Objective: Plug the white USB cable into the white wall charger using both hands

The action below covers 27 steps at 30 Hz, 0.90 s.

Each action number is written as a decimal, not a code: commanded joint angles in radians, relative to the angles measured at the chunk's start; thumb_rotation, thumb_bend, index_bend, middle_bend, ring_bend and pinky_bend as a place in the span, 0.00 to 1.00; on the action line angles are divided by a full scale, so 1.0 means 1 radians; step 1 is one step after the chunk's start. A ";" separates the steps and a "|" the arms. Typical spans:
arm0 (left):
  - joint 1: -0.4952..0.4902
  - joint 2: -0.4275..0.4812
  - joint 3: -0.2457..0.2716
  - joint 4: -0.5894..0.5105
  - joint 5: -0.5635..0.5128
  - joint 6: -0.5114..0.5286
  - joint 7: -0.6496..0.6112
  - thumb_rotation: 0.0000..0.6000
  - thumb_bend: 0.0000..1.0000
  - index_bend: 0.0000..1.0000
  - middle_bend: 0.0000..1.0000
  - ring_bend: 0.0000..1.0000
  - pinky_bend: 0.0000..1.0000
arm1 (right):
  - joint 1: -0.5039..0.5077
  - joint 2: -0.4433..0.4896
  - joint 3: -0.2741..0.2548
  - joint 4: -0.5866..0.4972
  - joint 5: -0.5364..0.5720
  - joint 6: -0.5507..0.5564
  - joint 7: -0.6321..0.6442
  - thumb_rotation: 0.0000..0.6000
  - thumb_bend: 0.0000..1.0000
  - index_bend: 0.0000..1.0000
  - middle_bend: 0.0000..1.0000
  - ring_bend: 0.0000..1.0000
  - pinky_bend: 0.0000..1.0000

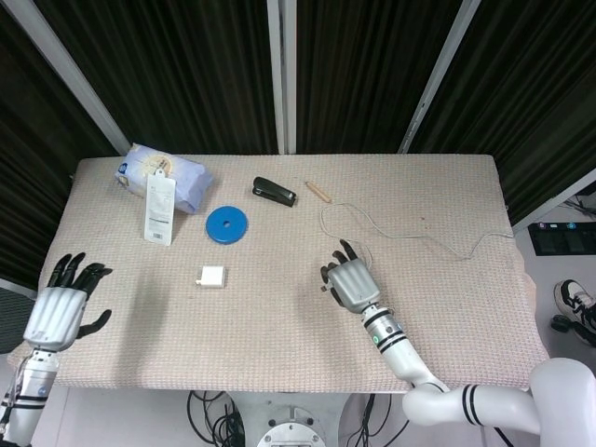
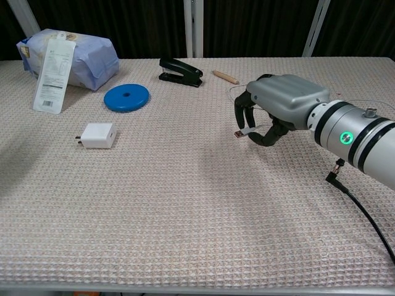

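Right hand (image 2: 285, 108) is lifted above the bench (image 2: 185, 216), fingers (image 2: 242, 114) curled and pinching the plug end of the white USB cable (image 1: 410, 237), metal tip pointing toward the robot's left; the rest of the cable trails over the bench toward its far right edge. Left hand (image 1: 63, 306) hovers at the bench's near left corner, fingers spread and holding nothing. White wall charger (image 2: 99, 135) lies flat on the bench, well apart from both hands, just nearer than the blue disc (image 2: 126, 97); black stapler (image 2: 180, 71) and bagged package (image 2: 68, 57) sit along the far side.
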 commanded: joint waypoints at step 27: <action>-0.392 -0.394 -0.103 0.227 -0.414 -0.458 0.178 1.00 0.22 0.24 0.22 0.04 0.02 | -0.043 0.225 0.118 -0.191 0.059 0.056 0.100 1.00 0.34 0.56 0.49 0.20 0.04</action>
